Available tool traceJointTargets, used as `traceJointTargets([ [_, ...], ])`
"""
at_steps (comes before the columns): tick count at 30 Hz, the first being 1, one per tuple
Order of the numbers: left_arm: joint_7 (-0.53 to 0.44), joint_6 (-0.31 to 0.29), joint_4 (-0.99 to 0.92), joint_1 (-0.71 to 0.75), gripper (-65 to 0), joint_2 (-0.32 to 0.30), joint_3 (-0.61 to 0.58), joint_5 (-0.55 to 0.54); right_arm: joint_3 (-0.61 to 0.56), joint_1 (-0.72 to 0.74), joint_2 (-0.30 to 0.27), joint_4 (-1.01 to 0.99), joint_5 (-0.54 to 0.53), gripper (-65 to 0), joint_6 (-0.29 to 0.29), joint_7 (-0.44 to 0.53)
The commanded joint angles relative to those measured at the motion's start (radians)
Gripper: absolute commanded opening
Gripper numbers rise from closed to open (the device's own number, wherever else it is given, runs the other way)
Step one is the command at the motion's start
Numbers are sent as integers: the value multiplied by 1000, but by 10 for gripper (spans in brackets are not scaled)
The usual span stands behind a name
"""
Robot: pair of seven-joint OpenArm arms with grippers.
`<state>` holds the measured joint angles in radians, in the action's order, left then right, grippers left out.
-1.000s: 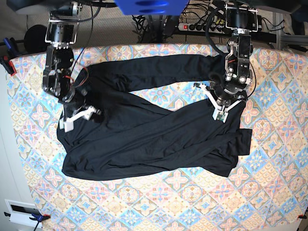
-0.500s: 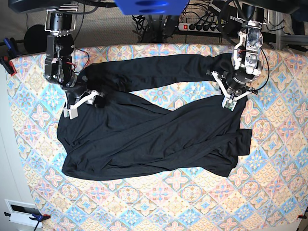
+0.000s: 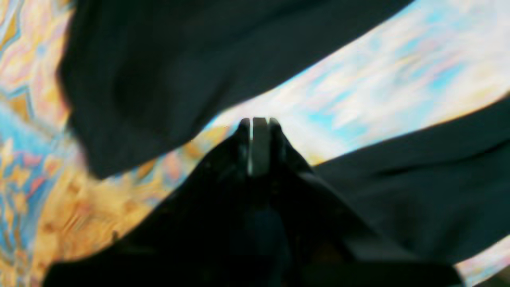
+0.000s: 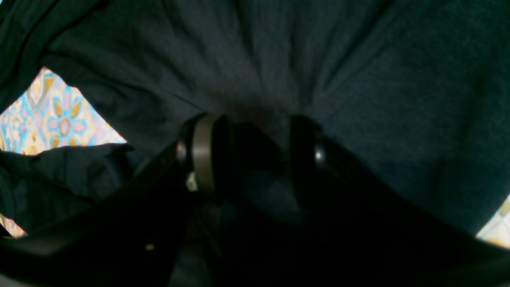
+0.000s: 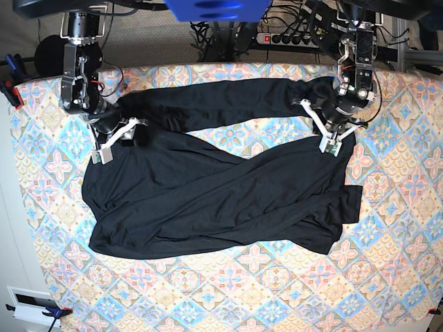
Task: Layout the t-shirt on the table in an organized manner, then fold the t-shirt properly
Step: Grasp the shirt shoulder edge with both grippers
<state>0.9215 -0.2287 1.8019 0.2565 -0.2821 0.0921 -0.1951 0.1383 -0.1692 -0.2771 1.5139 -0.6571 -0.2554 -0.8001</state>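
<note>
The black t-shirt [image 5: 208, 200] lay spread over the middle of the table [image 5: 387, 277], rumpled rather than flat, its body running crosswise with one long sleeve stretched along the far edge and the other folded diagonally over the front. Its long axis ran side to side in the base view, from the bunched shoulder by the right gripper [image 5: 116, 138] over to the squared-off hem end near the table's other side. The left gripper [image 5: 331, 135] sat over the fabric near the far sleeve's cuff end, its fingers pressed tight together with only a sliver of light between them in the left wrist view; whether any cloth was pinched there I couldn't make out. The right gripper's jaws stood apart, hovering over gathered folds of the shirt, with dark fabric beneath the two pads [image 4: 203, 151]. The tablecloth showed in pastel blue, pink and cream floral tiles all round the garment and in the wedge-shaped gap between sleeve and body [image 5: 256, 131]. Beyond the far edge were a power strip [image 5: 284, 38] with tangled cables, a blue piece of the rig [image 5: 214, 8], and a round black object [image 5: 47, 54]. A clamp [image 5: 10, 90] gripped the cloth at the far corner beside that object.
</note>
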Motion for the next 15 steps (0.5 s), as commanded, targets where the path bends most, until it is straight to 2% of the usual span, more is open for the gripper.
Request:
traceJointTargets([
  [1,-22,2,45,-13,-643,-10,18,-13,4,-16,-18,12,70,-383,40,-72],
  [9,-29,2,167,25,-643,-6,19,-96,137,-71,-29,230,70,-383,40,-80],
  [13,-23,2,169,7,-643,44,19,-126,174,-68,-29,221,70,-379,40,-75],
  [15,-23,2,167,7,-643,48,18,-123,232,-63,-21,188,61,-377,40,-81],
])
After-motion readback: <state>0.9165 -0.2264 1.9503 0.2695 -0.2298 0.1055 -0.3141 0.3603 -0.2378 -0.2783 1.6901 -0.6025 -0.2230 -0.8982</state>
